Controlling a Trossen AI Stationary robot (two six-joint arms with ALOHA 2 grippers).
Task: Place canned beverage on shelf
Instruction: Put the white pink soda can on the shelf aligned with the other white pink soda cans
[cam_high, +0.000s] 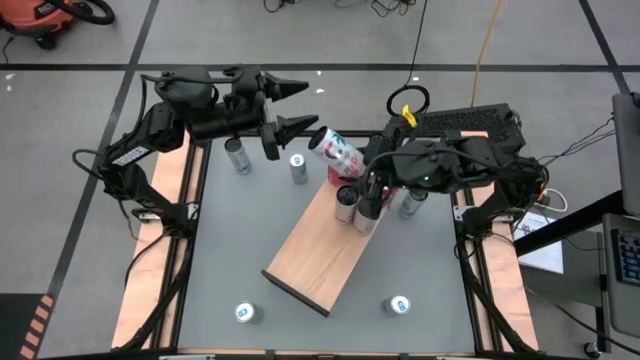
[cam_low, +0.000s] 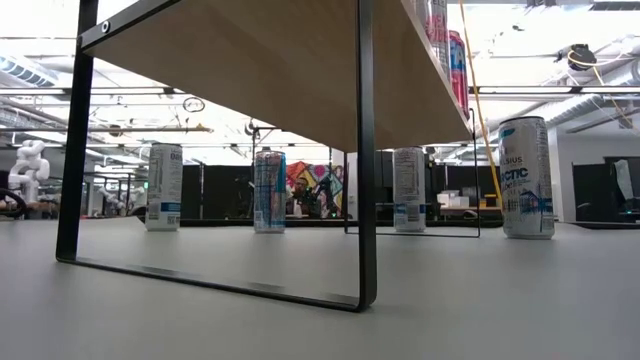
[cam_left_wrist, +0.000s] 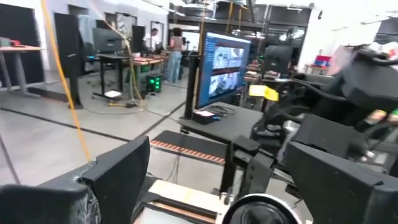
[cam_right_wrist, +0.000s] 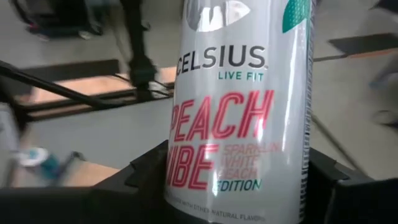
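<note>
Over the far end of the wooden shelf (cam_high: 325, 250), Celsius Peach Vibe can (cam_right_wrist: 239, 112) clamped between the right gripper (cam_high: 345, 165) fingers, tilted. Rigid, smooth, likely slippery aluminium; probably full and weighty; best held mid-body. Left gripper (cam_high: 290, 105) raised beside it, spread wide, empty.

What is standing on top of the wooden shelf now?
On the shelf, cans stand at its far end: two silver cans show clearly, and the right gripper and its can partly cover the red ones behind. The near end is bare.
</note>
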